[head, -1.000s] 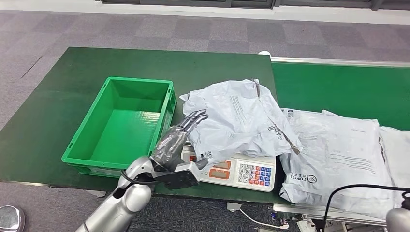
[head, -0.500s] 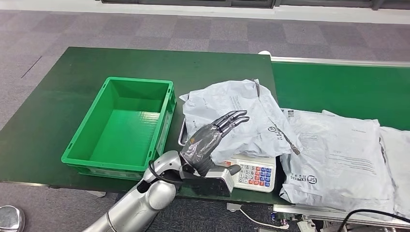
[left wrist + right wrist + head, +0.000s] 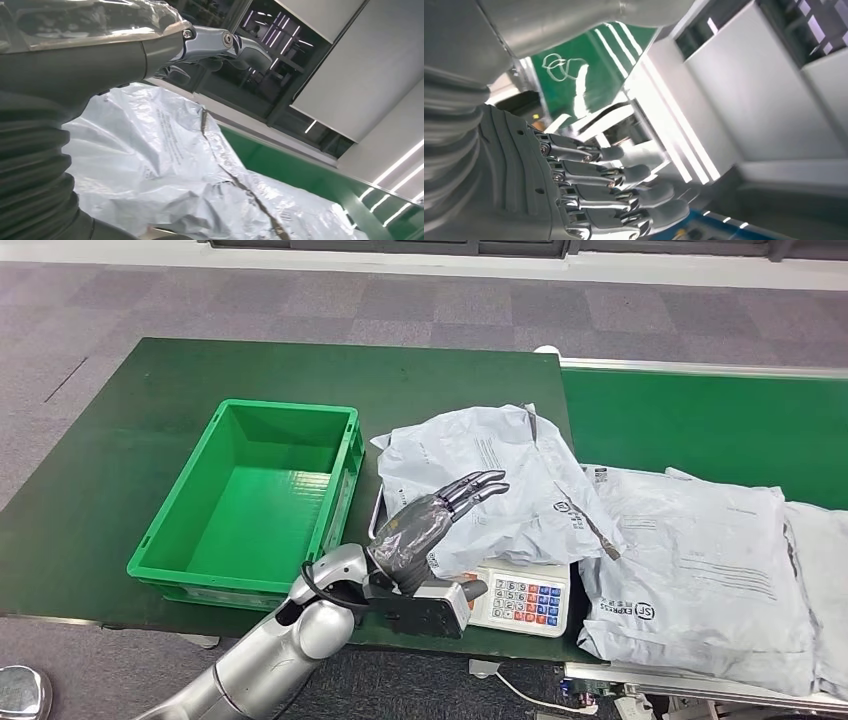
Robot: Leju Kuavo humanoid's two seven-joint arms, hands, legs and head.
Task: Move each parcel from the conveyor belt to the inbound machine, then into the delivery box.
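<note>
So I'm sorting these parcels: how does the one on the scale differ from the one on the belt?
The parcel on the scale is crumpled and heaped up; the parcel on the belt lies flat and smooth. The left hand is at the first; another parcel is right beside the second. Both are grey courier bags with printed logos.

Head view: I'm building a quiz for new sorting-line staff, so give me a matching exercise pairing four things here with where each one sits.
Things:
1. crumpled grey parcel
2. green crate
3. flat grey parcel
4. left hand

Places:
A. at the belt end, to the right of the scale
B. on the dark green table, left of the scale, with nothing in it
C. lying on top of the scale
D. stretched out over the near part of the crumpled parcel

Pairs: 1-C, 2-B, 3-A, 4-D
</note>
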